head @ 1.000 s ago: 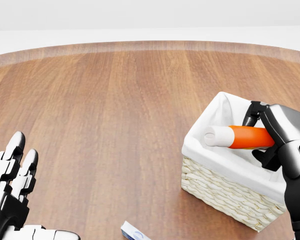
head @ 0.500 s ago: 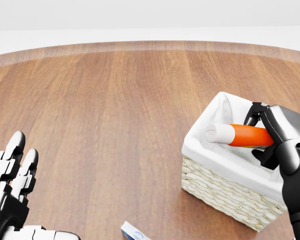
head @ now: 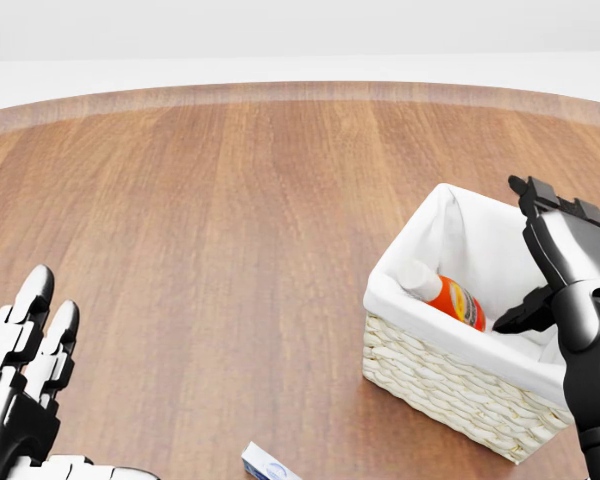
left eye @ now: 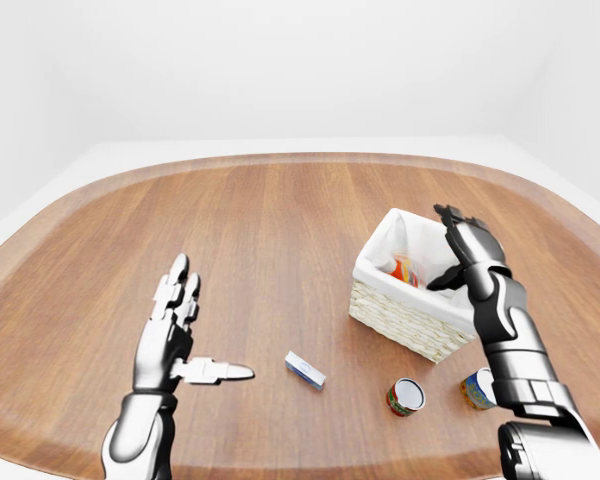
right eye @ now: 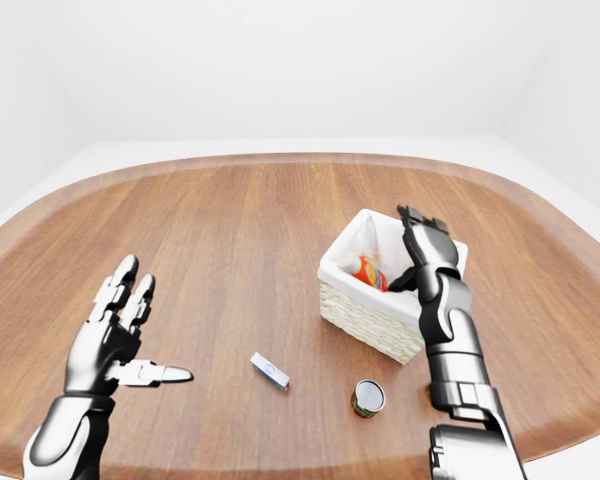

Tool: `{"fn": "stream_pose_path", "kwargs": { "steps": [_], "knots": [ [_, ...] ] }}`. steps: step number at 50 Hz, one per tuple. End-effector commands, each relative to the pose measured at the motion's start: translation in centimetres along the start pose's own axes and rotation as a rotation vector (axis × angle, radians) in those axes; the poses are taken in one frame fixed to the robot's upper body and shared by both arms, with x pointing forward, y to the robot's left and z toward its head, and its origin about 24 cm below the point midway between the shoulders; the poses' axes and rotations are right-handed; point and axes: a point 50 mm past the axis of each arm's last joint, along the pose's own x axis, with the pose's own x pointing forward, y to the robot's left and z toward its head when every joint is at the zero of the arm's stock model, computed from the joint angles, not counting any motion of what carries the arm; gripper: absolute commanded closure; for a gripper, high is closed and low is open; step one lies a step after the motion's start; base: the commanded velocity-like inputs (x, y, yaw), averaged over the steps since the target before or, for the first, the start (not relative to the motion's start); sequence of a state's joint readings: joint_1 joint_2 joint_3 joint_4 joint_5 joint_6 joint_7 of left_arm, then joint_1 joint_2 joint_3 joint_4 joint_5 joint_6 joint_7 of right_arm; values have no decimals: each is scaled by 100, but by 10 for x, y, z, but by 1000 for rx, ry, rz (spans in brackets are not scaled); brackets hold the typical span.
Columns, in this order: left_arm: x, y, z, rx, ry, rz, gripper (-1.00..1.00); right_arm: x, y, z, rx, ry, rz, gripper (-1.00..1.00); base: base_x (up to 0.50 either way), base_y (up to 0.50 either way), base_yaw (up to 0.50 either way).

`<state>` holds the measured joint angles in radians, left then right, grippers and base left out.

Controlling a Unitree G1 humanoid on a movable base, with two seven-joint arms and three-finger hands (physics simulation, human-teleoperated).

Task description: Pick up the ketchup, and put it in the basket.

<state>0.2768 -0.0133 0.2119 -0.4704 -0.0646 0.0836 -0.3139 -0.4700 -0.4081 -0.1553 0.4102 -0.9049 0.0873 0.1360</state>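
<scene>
Ketchup [head: 448, 297] lies tilted inside the basket [head: 450, 372] near the table's right edge. Right hand [head: 565, 265] hangs spread above it, gripping nothing. Risk: retracting could clip the rim and shift the basket.

wooden table [left eye: 260, 230], basket [left eye: 405, 320], small box [left eye: 305, 369], two cans [left eye: 406, 396]

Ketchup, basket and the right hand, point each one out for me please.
ketchup [head: 452, 299]: head view, on its orange body, lying inside the basket.
basket [head: 450, 381]: head view, on its woven outer wall.
right hand [head: 563, 262]: head view, on the palm, fingers spread open above the basket.
</scene>
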Motion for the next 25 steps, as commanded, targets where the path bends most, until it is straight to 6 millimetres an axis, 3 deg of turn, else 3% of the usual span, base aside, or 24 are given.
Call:
{"fn": "stream_pose_path", "kwargs": {
  "steps": [1,25],
  "knots": [
    [-1,-1,-1,2,2,-5,-100,-3,-1,2,1,-13,-18,-100,0,0,0],
    [-2,-3,-3,5,4,-11,-100,-12,-7,15,-10,-64,-25,-100,0,0,0]
  ]
}}
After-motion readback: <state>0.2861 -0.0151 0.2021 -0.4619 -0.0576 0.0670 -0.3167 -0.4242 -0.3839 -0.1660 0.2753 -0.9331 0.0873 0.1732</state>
